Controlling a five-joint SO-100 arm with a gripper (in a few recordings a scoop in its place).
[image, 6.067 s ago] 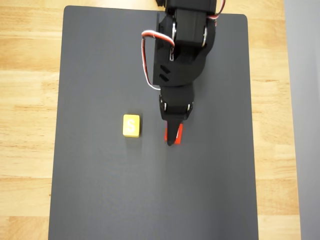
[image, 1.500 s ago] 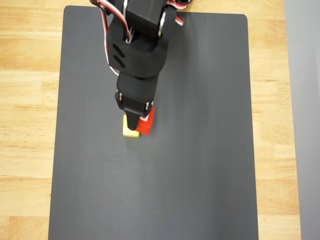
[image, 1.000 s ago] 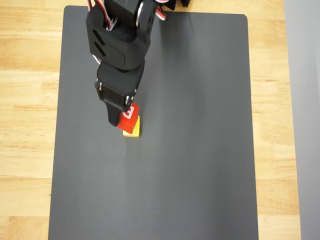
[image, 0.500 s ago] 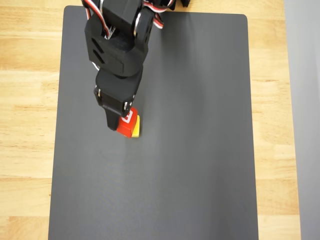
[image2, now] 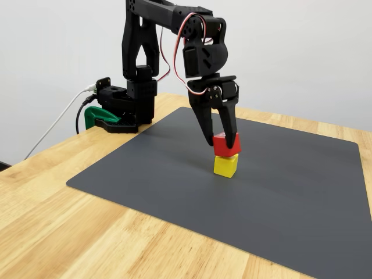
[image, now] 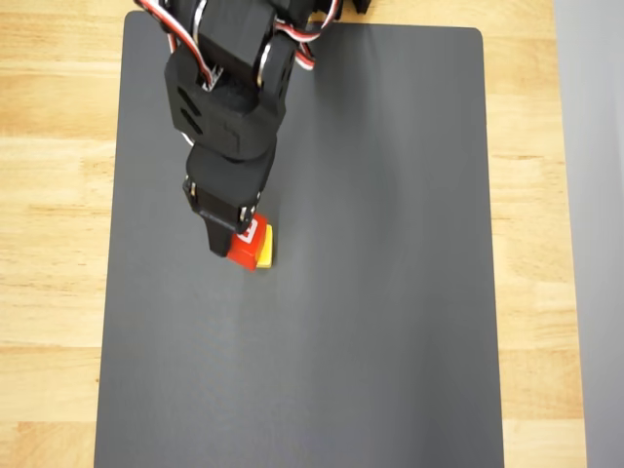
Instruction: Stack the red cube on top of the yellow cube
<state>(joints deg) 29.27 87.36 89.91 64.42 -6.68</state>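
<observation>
The yellow cube (image2: 225,165) stands on the dark mat, and in the overhead view only its right edge (image: 265,253) peeks out. Directly above it is the red cube (image2: 226,144), either resting on its top or a hair above; I cannot tell which. My black gripper (image2: 221,142) is shut on the red cube, one finger on each side, reaching down from above. In the overhead view the red cube (image: 244,246) pokes out below the gripper (image: 234,244), a bit of white lettering visible.
The dark grey mat (image2: 302,192) covers most of the wooden table (image2: 70,232). The arm's base (image2: 125,107) with a green clamp and cables sits at the mat's far left corner. Open mat surrounds the cubes.
Over six seconds the gripper carried the red cube left to above the yellow cube. In the last half second it sank slightly, still covering most of the yellow cube from overhead.
</observation>
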